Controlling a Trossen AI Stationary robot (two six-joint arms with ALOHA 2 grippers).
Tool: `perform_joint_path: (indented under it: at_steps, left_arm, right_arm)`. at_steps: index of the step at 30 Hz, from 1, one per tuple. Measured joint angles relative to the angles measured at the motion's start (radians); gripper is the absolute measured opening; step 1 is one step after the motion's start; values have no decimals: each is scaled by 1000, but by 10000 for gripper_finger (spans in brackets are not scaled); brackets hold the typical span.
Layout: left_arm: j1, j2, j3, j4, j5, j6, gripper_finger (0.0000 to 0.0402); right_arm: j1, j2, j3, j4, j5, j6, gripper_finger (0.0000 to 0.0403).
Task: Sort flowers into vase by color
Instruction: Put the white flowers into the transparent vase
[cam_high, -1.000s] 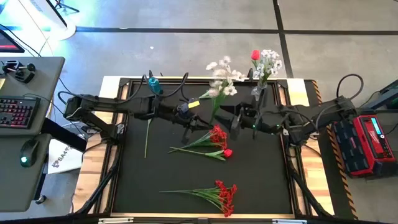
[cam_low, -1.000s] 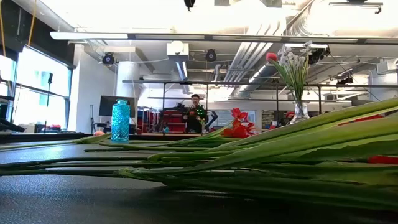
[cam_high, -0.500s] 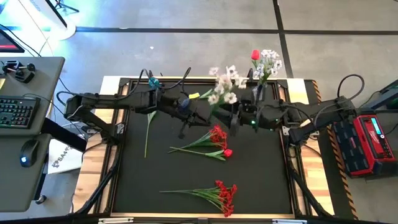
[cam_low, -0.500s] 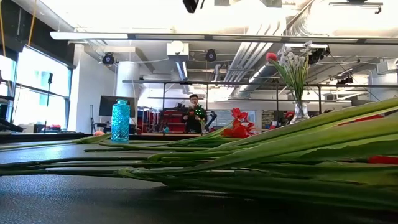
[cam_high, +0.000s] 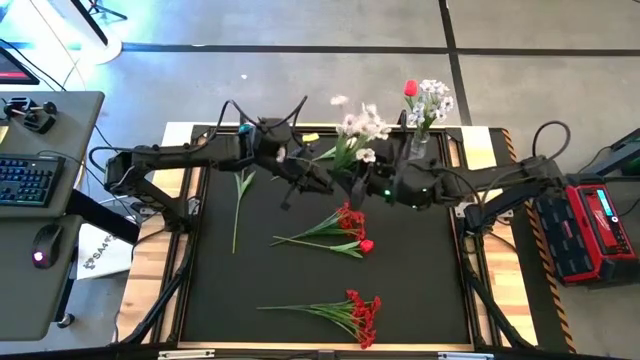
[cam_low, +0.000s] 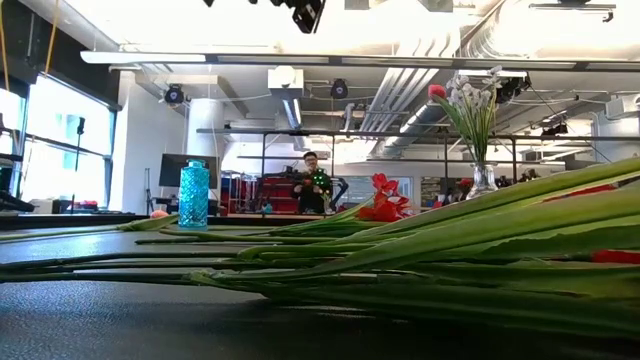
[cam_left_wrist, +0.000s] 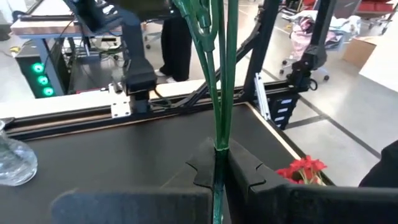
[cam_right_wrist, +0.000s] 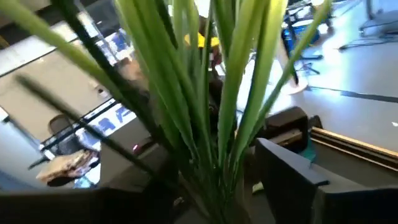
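Observation:
My left gripper is raised over the far middle of the table, shut on a spray of small white blossoms. Its green stems rise upright from the fingers. My right gripper is open right beside it, one finger on each side of the spray's stems and long leaves. A clear vase at the far right holds a red rose and white blossoms. A blue vase stands at the far left. My left gripper pinches the spray's thin green stems near their lower end between its two fingers. The stems stand upright above the fingers. The spray is lifted clear of the table, its blossoms at the top.
On the black mat lie a single tulip at left, a red bunch and a red bud in the middle, and another red bunch near the near edge. A person stands beyond the table.
My left gripper has stayed over the far middle, still holding the white spray. My right gripper has moved toward the table's left and come up to the spray's stems.

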Motion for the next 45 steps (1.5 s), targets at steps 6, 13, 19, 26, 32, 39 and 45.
perform_joint_path:
  at_steps: [6, 13, 19, 26, 32, 39, 45]
  left_arm:
    - [38, 0, 0, -20, 5, -39, 2]
    - [65, -1, 0, -48, -8, -62, 32]
    - [85, 0, 0, -60, -101, -75, 52]
    - [152, 0, 0, -79, -124, -185, 54]
    - [194, 0, 0, -27, -119, -217, 51]
    - [234, 0, 0, 46, -120, -221, 51]
    - [270, 0, 0, 50, -123, -221, 51]
  right_arm:
    - [7, -1, 0, -56, 59, -11, 27]
    - [-19, -21, -1, -86, 94, -32, 5]
    - [-19, -82, 0, -252, 236, -18, 2]
    - [-38, -203, 0, -597, 365, 118, 1]
    - [-20, -279, 0, -852, 442, 266, 0]
    - [31, -290, 0, -1246, 564, 530, 0]
    - [33, -302, 0, -1547, 663, 818, 0]
